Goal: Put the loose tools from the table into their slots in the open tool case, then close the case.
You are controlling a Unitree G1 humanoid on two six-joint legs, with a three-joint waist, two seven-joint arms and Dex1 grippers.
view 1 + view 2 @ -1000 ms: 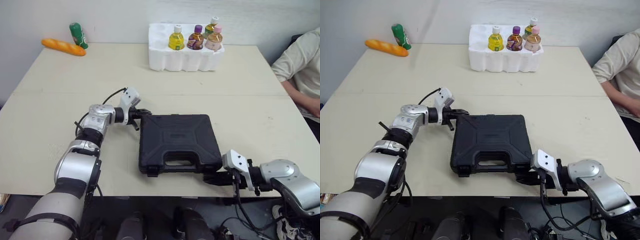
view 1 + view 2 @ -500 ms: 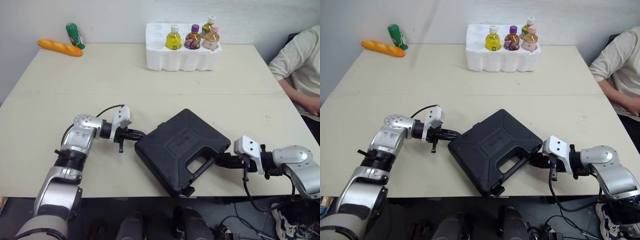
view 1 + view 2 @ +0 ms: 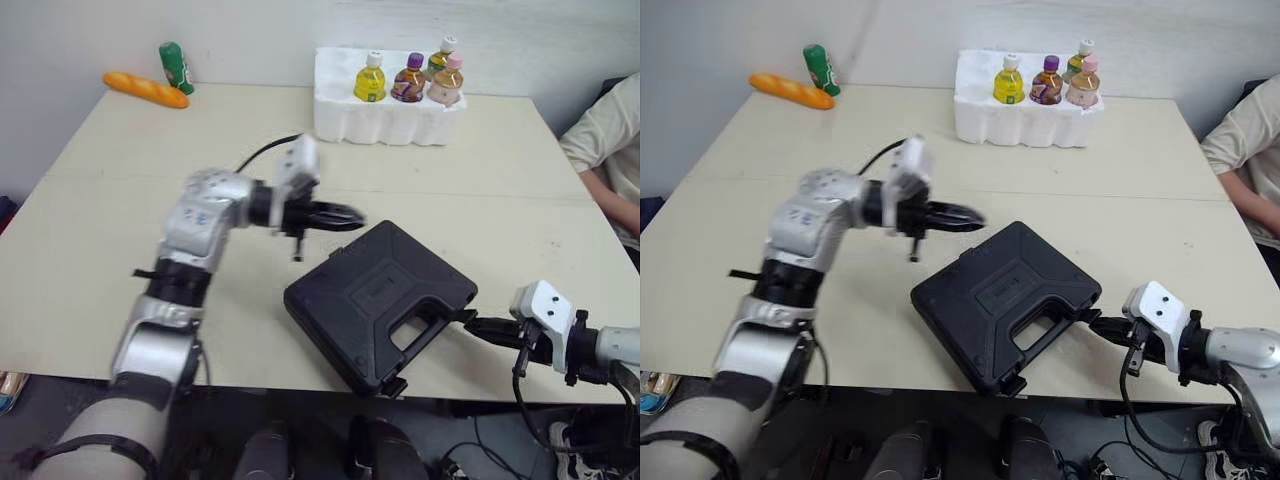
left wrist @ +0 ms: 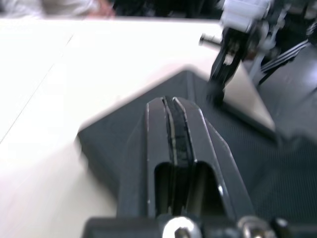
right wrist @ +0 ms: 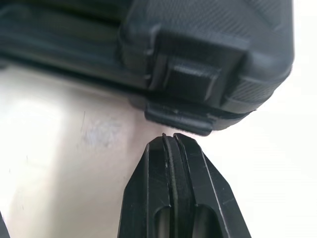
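Tool case point(image 3: 375, 290): black, lid down, lying flat on the table point(image 3: 100, 230) near the front edge. It is turned at a slant, with one corner pointing to the far side. Handle point(image 3: 425, 335): on the edge that faces front and right. A small clasp point(image 3: 392, 385) sticks out at the corner nearest the front edge.

Left gripper point(image 3: 355, 215): raised above the table, just beyond the far left edge of the case and not touching it. Both fingers are pressed together with nothing between them, pointing towards the robot's right. In the left wrist view the closed fingers point(image 4: 182, 134) hang over the dark textured lid.

Right gripper point(image 3: 468, 320): low over the table at the right corner of the case, on the handle side. Its fingers point(image 5: 171, 168) are pressed together and hold nothing. In the right wrist view the tip sits just beside a latch point(image 5: 181, 118) on the case wall, with a thin strip of table showing between them.

Foam tray point(image 3: 385, 118): white, at the far side of the table, well apart from the case. It holds four upright bottles point(image 3: 370, 78) with coloured caps.

Bread loaf point(image 3: 146, 90): long, orange-brown, at the far left corner of the table.

Green can point(image 3: 175, 67): just behind the loaf, leaning a little.

Person's sleeve point(image 3: 610, 130): beige, at the right edge of the table.
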